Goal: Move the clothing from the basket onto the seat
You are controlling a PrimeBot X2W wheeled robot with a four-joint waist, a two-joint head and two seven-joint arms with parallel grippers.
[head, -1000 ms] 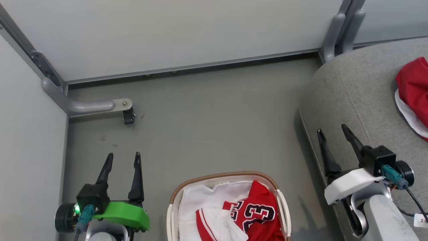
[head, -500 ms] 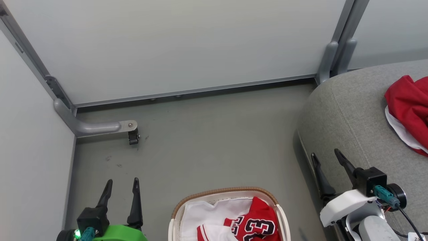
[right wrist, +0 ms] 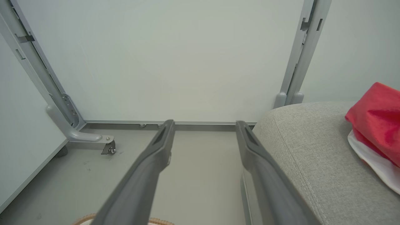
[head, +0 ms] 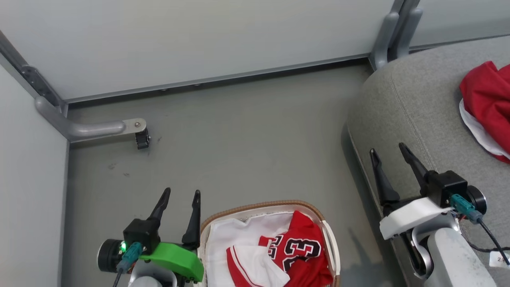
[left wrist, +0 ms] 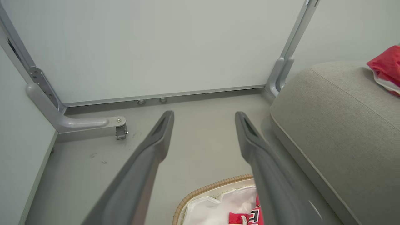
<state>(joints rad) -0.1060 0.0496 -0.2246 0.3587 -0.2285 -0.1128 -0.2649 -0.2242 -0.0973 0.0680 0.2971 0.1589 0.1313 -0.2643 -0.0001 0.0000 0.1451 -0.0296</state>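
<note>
In the head view the basket (head: 255,206) sits on the grey floor (head: 239,139) at 6 o'clock, cut off by the bottom edge. Inside it a red jersey (head: 297,249) with a black "23" lies crumpled toward the 3 o'clock side. It rests on a white liner (head: 235,239), and a white piece with red stripes (head: 239,261) lies at its 8 o'clock.

The seat (head: 418,103) fills the 2 to 4 o'clock part of the view. A red garment (head: 486,95) with white trim lies bunched on it at 3 o'clock, against the frame edge.

The left tool (head: 182,191) hangs at 7 o'clock, fingers spread apart and gripping nothing. Its inner finger is just beside the basket's rim; contact cannot be told.

The right tool (head: 387,148) is at 4 o'clock, also spread wide and empty, its fingers pointing toward 12 over the seat's near edge.

A metal foot with a small caster (head: 141,139) stands at 10 o'clock, below the pale wall panel (head: 199,40).
</note>
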